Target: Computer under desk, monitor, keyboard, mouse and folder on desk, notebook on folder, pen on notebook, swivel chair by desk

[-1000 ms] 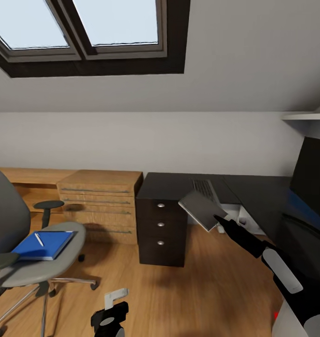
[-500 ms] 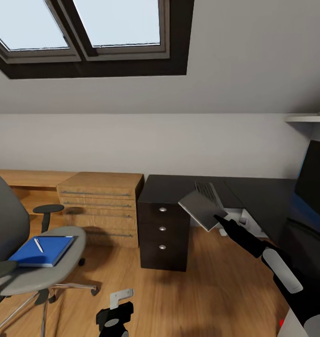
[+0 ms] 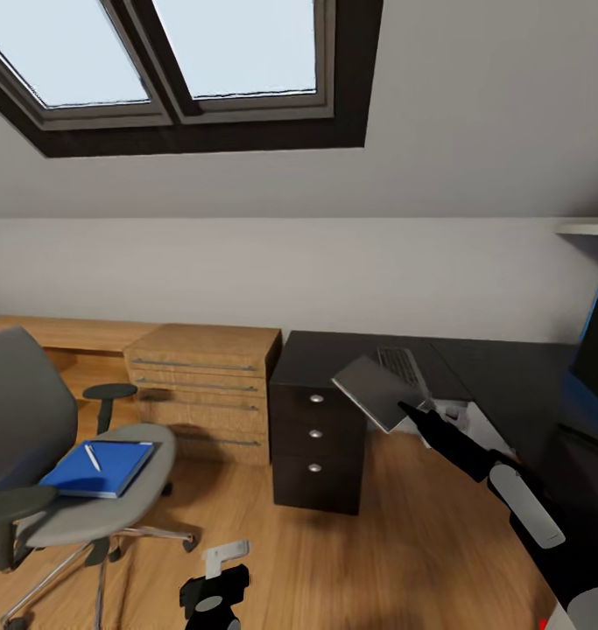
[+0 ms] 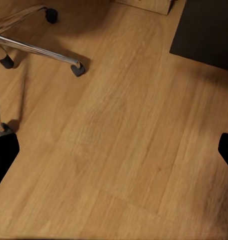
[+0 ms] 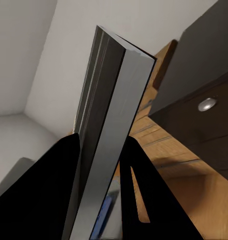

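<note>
- Bare floor lies open between chair and drawers.
- Tabletop – keyboard left of the middle, monitor in its right part.

The whole head view is swinging toward 9 o'clock, so everything in it is sliding toward 3 o'clock: the grey swivel chair carrying the blue folder, the light wooden drawer chest and the black 3-drawer desk pedestal. The dark skylight frame is drifting the same way and slightly down. The black monitor at 3 o'clock is slipping out past the edge.
</note>
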{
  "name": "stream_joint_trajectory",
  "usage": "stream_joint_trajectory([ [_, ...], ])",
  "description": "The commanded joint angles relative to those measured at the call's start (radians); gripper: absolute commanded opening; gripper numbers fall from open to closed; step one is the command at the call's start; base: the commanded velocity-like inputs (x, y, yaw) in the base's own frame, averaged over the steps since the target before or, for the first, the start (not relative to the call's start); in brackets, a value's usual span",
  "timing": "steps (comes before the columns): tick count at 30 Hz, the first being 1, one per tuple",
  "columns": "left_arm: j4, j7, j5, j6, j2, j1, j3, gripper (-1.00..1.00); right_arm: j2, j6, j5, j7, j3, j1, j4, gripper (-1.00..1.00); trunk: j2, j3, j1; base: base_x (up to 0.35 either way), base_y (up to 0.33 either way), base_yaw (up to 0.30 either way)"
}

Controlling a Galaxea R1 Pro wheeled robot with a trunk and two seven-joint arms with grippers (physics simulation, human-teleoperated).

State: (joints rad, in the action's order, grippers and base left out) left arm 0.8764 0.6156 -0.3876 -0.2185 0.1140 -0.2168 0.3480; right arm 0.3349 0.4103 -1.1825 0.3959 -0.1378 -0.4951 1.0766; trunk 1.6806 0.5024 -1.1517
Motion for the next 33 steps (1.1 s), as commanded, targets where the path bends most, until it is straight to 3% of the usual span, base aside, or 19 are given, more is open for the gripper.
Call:
stream_joint_trajectory([
  [1, 0.001, 0.007, -0.005, -0.004, 0.0, -0.001, 0.003, 1.0, 0.001, 0.004, -0.008, 0.0, -0.002, 0.0, 0.0, -1.0, -0.007, -0.002, 0.004, 0.0, 0.0, 0.256],
  [8, 0.001, 0.007, -0.005, -0.004, 0.0, -0.001, 0.003, 1.0, 0.001, 0.004, -0.008, 0.0, -0.003, 0.0, 0.0, -1.0, -0.056, -0.024, 0.031, 0.0, 0.0, 0.259],
  [15, 0.005, 0.008, -0.005, -0.004, 0.001, -0.001, 0.004, 1.0, 0.001, 0.004, -0.009, 0.0, -0.003, 0.0, -0.001, -1.0, -0.056, -0.024, 0.031, 0.0, 0.0, 0.167],
  [19, 0.126, 0.01, -0.006, -0.01, 0.002, -0.001, 0.005, 1.0, -0.002, -0.001, -0.007, -0.008, -0.006, 0.0, -0.005, -1.0, -0.056, -0.024, 0.031, 0.0, 0.0, 0.015],
  [21, 0.181, 0.011, -0.008, -0.027, 0.004, -0.001, 0.006, 1.0, -0.019, -0.005, -0.006, -0.022, -0.005, 0.0, -0.006, -1.0, -0.056, -0.024, 0.031, 0.0, 0.0, 0.004],
  [23, 0.238, 0.011, -0.015, -0.08, 0.005, -0.001, 0.004, 1.0, -0.057, -0.012, -0.006, -0.06, -0.003, -0.001, -0.006, -1.0, -0.056, -0.024, 0.031, 0.0, 0.0, 0.002],
  [26, 0.346, 0.013, -0.06, -0.223, 0.008, -0.001, -0.008, 1.0, -0.145, -0.044, -0.008, -0.174, 0.011, -0.002, -0.005, -1.0, -0.056, -0.024, 0.031, 0.0, 0.0, 0.001],
  [29, 0.434, 0.014, -0.113, -0.304, 0.009, -0.001, -0.031, 1.0, -0.204, -0.099, -0.01, -0.255, 0.028, -0.005, -0.004, -1.0, -0.056, -0.024, 0.031, 0.0, 0.0, 0.0],
  [33, 0.505, 0.014, -0.157, -0.347, 0.009, -0.001, -0.062, 1.0, -0.26, -0.157, -0.011, -0.314, 0.037, -0.02, -0.004, -1.0, -0.056, -0.024, 0.031, 0.0, 0.0, 0.0],
])
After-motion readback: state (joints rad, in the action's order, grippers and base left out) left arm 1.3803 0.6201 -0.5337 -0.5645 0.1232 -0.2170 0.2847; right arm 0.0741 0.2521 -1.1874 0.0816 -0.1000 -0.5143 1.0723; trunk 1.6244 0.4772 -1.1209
